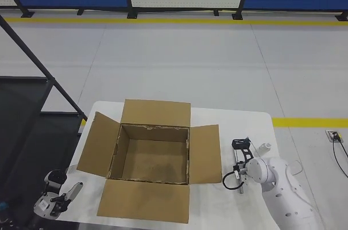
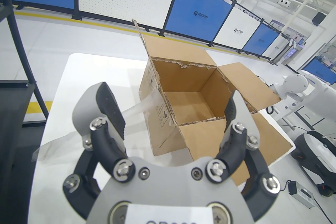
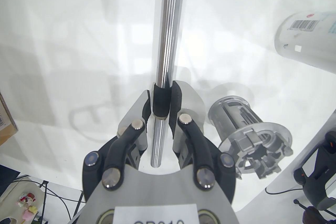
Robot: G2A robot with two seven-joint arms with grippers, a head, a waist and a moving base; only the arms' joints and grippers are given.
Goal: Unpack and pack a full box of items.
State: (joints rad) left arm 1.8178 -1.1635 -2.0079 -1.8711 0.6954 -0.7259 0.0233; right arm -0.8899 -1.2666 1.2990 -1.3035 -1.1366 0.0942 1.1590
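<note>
An open cardboard box stands mid-table with all its flaps folded out, and its inside looks bare. My left gripper hangs open off the table's near left corner, facing the box from a distance with nothing between its fingers. My right gripper is closing around a shiny metal rod that points away over the white table. The right arm is just right of the box.
A grey cast metal part lies beside the right gripper, and a white bottle lies farther off. A strip of clear tape hangs from the box's side. The table edge is close to the right gripper.
</note>
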